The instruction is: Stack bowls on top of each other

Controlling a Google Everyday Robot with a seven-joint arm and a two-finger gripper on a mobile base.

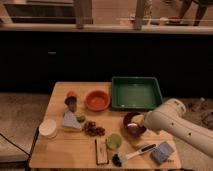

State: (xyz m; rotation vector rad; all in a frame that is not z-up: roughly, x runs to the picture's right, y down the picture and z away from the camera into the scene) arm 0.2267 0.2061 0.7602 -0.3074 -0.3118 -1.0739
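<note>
**Q:** Where are the bowls, and which way do they face?

**Op:** I count two. The orange bowl (pixel 97 100) sits upright with its mouth up at mid-table, just left of the green tray (pixel 136 93). The maroon bowl (pixel 133 124) is also upright with its mouth up. It sits in front of the tray, to the right of the orange bowl and nearer the camera. The two are apart and not stacked. Both are round, so I log no long axis for either.

**Q:** Where is the gripper?

**Op:** The gripper (pixel 142 122) is at the maroon bowl's right rim, at the tip of the white arm (pixel 176 121), which reaches in from the lower right. The arm's bulk covers that end, so I cannot tell whether the gripper is open, closed or holding the rim.

**Q:** What else is on the wooden table (pixel 60 152), by count?

**Op:**
- One green tray at the back right.
- One small green cup (pixel 114 141), in front of and to the left of the maroon bowl.
- One white round container (pixel 48 128) at the left edge.
- One brush (pixel 134 153) near the front edge. It lies at a slant, with the dark bristle end to the lower left and the handle toward the upper right.
- One blue sponge (pixel 162 151), just right of the brush.
- One light tan slab (pixel 101 151), with its long side running front to back.
- One heap of small brown pieces (pixel 93 130), too small to identify.
</note>
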